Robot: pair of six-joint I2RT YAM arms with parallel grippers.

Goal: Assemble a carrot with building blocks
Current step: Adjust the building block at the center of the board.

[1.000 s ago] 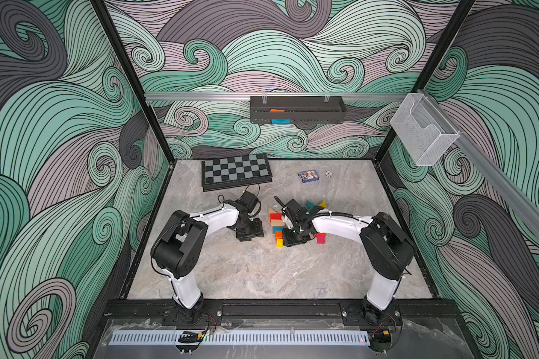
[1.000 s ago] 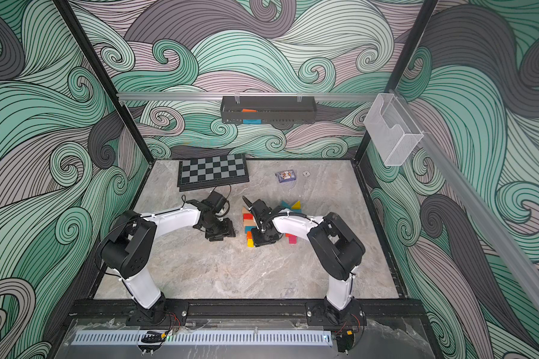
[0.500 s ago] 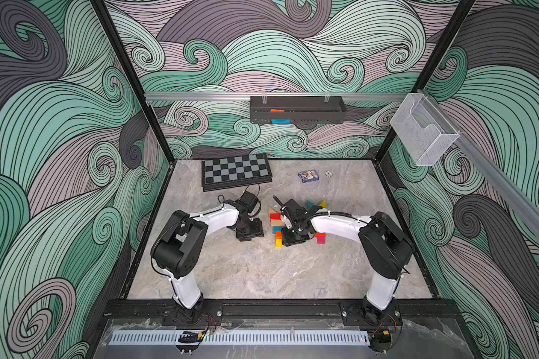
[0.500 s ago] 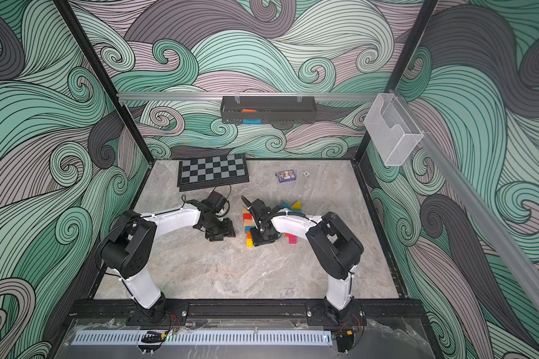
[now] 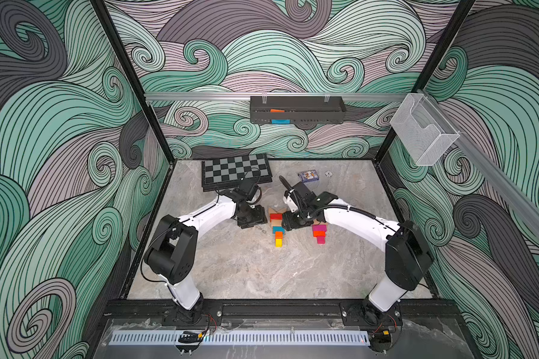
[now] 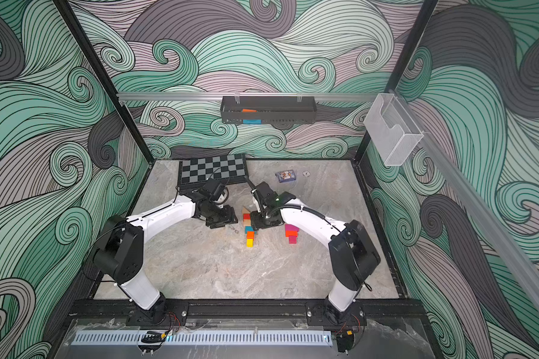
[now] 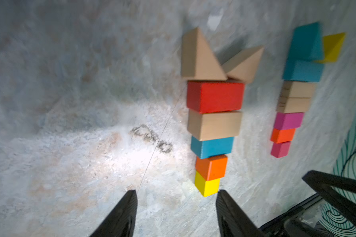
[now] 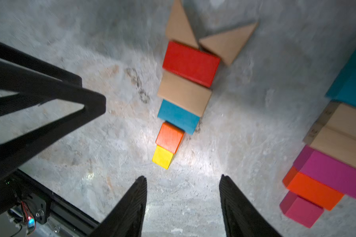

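Two tapering rows of building blocks lie flat mid-tabletop. First row, touching end to end: two tan wedges, red bar, tan bar, teal bar, orange cube, yellow cube. The second row lies apart beside it. Either side of the first row, left tool and right tool: both spread, nothing held.

Building blocks lie in front of board
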